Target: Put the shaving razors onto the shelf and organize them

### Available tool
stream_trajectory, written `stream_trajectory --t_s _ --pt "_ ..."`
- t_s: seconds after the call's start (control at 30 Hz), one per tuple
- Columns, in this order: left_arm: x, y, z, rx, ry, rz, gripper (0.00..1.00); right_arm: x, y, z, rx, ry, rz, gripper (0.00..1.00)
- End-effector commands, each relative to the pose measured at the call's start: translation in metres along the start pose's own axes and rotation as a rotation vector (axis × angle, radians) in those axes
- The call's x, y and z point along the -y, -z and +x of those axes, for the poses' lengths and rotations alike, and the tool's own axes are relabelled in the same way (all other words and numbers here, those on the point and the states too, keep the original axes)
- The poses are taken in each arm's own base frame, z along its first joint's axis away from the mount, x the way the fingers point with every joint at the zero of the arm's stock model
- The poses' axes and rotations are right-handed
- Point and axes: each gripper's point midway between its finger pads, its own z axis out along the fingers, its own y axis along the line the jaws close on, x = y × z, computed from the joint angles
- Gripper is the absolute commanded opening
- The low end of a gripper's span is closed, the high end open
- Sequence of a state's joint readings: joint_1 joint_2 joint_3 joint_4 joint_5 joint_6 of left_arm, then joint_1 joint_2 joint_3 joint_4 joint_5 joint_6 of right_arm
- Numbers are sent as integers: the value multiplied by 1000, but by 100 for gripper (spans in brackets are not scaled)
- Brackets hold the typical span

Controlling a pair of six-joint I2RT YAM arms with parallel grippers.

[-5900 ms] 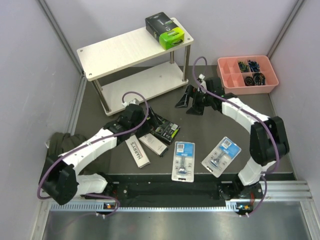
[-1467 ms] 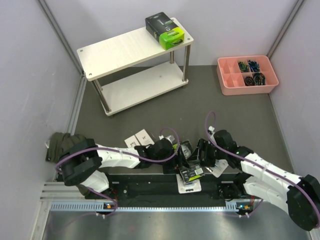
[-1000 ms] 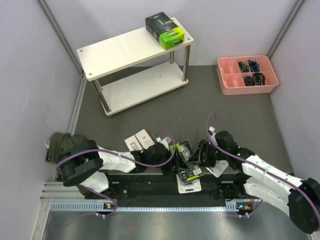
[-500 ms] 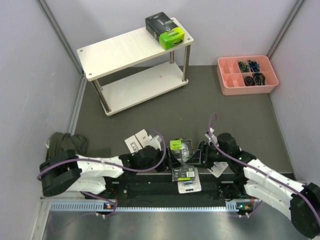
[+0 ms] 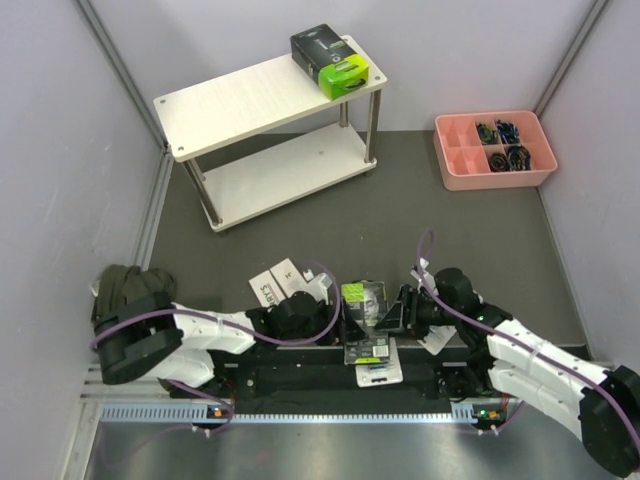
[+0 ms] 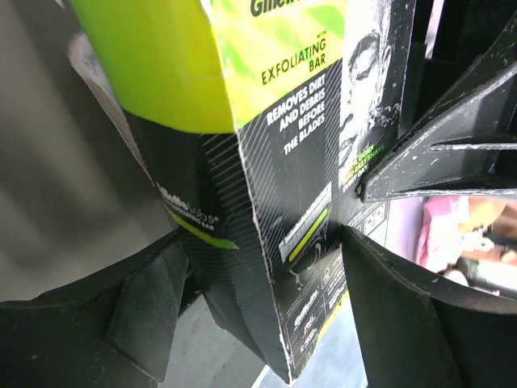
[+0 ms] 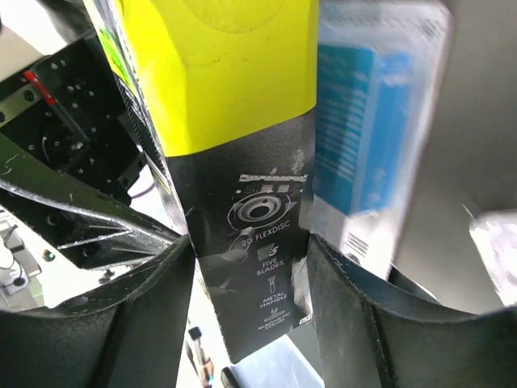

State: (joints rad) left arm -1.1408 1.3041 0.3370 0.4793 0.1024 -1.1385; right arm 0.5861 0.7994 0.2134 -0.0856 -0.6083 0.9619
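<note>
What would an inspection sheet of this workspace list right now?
Surface: dark grey table.
Job's things: shelf carries the shelved pack on its top board; upright pack sits between both grippers; white boxes and a blister pack lie near the arms.
Clutter: pink tray of small dark items; dark cloth at left.
Grippers: left gripper and right gripper both closed on the upright pack.
Cables: purple cables loop along both arms.
Surroundings: pale walls.

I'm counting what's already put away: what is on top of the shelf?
One black and lime-green razor pack sits on the shelf, at the far right corner of its top board. The lower board's back part is hidden under the top board.
</note>
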Motion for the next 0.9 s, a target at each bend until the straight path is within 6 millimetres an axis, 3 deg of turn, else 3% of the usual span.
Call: stream_trajectory --t_s 0.0,0.27,0.43,0.53,0.63,0.7,0.87 --pt "104 7 -5 -15 -85 420 78 -38 4 -5 2 80 -155 55" --pt "91 11 -22 98 -47 339 79 -38 6 -1 7 74 -184 54" --pt "115 24 -29 117 -69 416 78 -38 5 0 7 65 -195 59" --pt "135 35 -35 134 -57 489 72 -33 4 0 8 58 -178 68" --pt "145 43 -40 156 -14 543 58 -29 4 1 11 55 -169 71" --pt "145 44 -40 150 5 545 47 -26 3 3 12 44 -165 72" --pt "143 40 -32 105 31 545 32 -26 3 2 31 32 -186 72"
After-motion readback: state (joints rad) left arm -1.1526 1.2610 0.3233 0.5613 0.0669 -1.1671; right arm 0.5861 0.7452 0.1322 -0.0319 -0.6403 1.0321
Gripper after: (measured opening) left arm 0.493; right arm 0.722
